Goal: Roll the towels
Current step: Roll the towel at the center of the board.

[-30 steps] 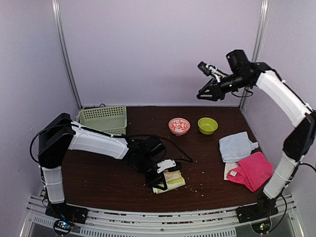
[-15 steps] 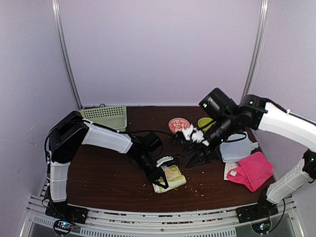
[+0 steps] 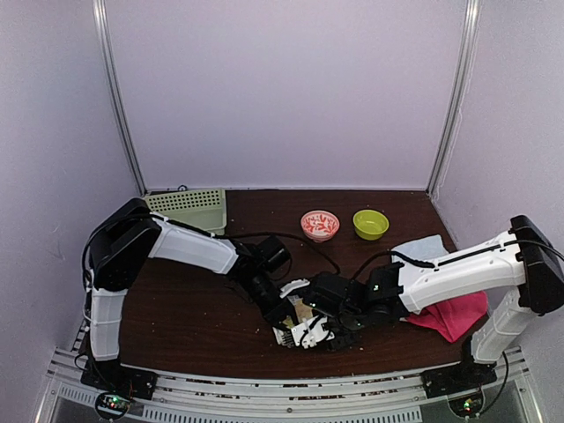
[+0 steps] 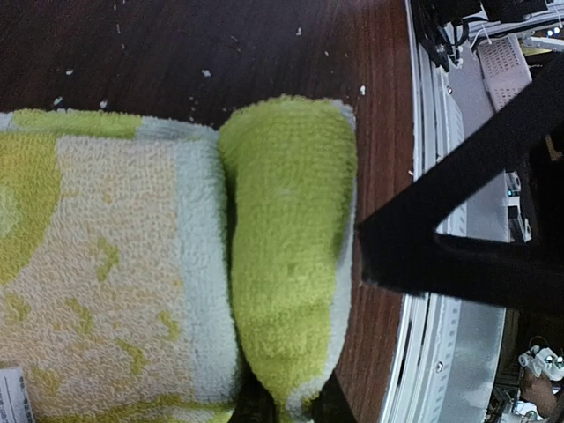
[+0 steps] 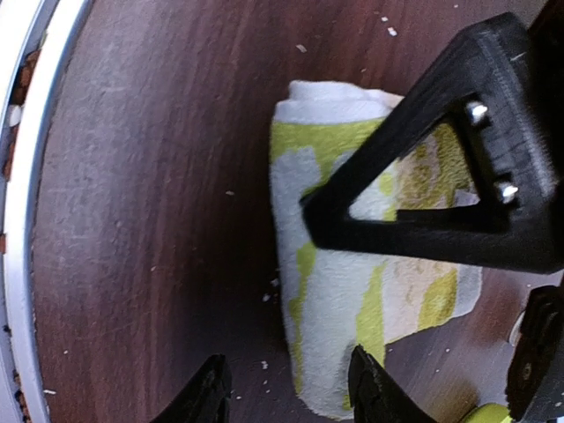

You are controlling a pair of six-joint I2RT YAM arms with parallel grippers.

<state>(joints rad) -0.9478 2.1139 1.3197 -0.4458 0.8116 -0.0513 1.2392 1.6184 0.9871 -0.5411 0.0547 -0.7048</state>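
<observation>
A yellow towel (image 3: 306,315) with a pale pattern lies partly rolled near the table's front edge. My left gripper (image 4: 284,407) is shut on its rolled green-yellow fold (image 4: 291,247). My right gripper (image 5: 286,401) is open, low over the table, with the roll's end (image 5: 326,352) between its fingers, close to the right one. In the top view the left gripper (image 3: 284,317) and the right gripper (image 3: 315,333) meet at this towel. A pink towel (image 3: 460,313) and a light blue towel (image 3: 425,246) lie at the right, partly hidden by my right arm.
A green plastic basket (image 3: 189,208) stands at the back left. A red-patterned bowl (image 3: 319,225) and a green bowl (image 3: 370,223) sit at the back middle. The metal rail (image 3: 264,398) runs in front of the towel's near side. Crumbs dot the dark wood.
My right arm has swung down from high at the back right to the yellow towel, and its jaws have widened. The left gripper keeps its hold on the towel.
</observation>
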